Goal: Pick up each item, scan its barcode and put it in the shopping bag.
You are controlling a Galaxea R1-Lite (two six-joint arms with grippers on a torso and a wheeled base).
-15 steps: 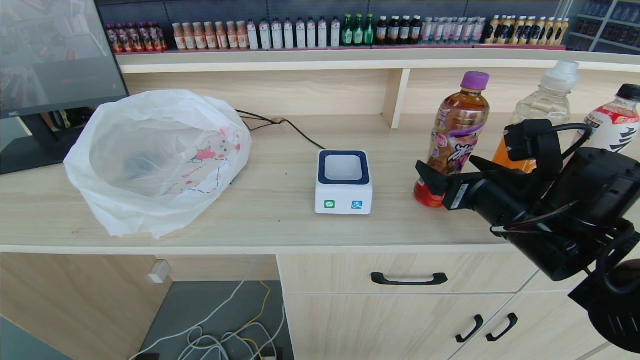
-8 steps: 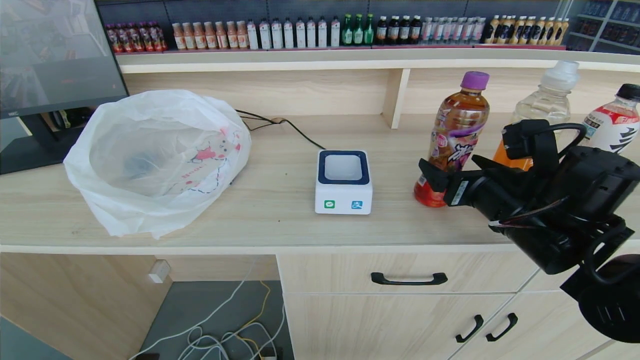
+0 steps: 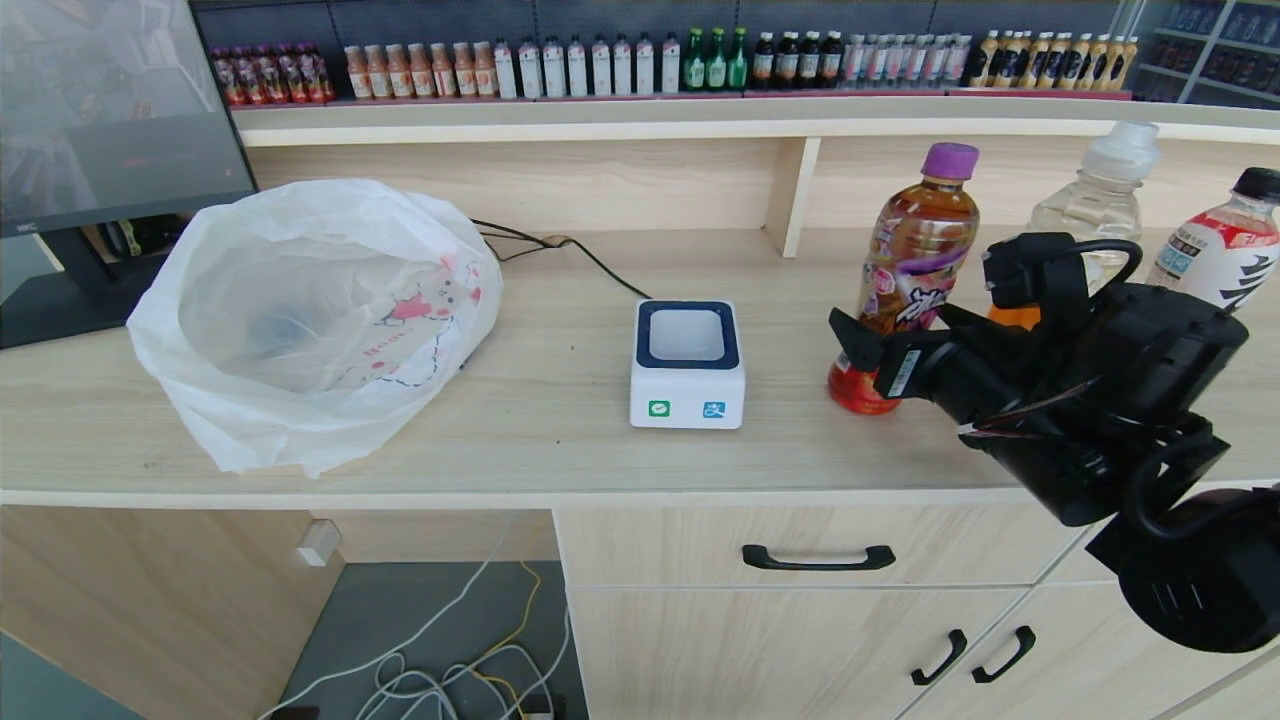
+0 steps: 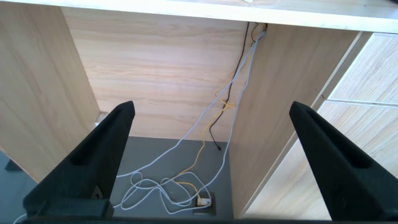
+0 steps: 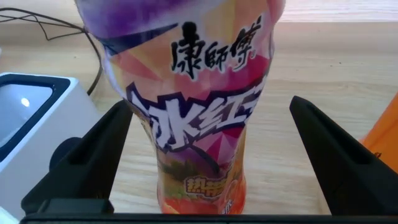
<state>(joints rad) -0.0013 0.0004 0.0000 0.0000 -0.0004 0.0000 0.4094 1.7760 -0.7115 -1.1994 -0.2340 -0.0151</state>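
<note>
— Purple-capped bottle (image 3: 920, 240): where is it in the head view?
— Right of centre, upright on the counter (image 3: 560, 440). Its lower half is partly hidden by the right gripper (image 3: 893, 328), whose fingers are spread to either side of it.
— Anything else hard to make out?
— The arm covers much of a clear white-capped bottle (image 3: 1095, 195) and an orange thing (image 3: 1012, 316) behind it. A black-capped bottle (image 3: 1225, 250) sits at the right edge. The shopping bag (image 3: 165, 330), at left, stands open; a dark blur lies inside, and I cannot tell what it is. The scanner (image 3: 687, 365) sits at centre, between bag and bottle.
— Left wrist view?
— The left gripper (image 4: 211, 134) is wide open and holds nothing. It faces the recess under the counter, where loose cables (image 4: 180, 180) lie on the floor.
— Right wrist view?
— The bottle (image 5: 199, 124) stands between the open fingers, its cap cut off. Whether either finger touches it, I cannot tell. The scanner (image 5: 31, 118) is just beside it, also cut off by the frame.
</note>
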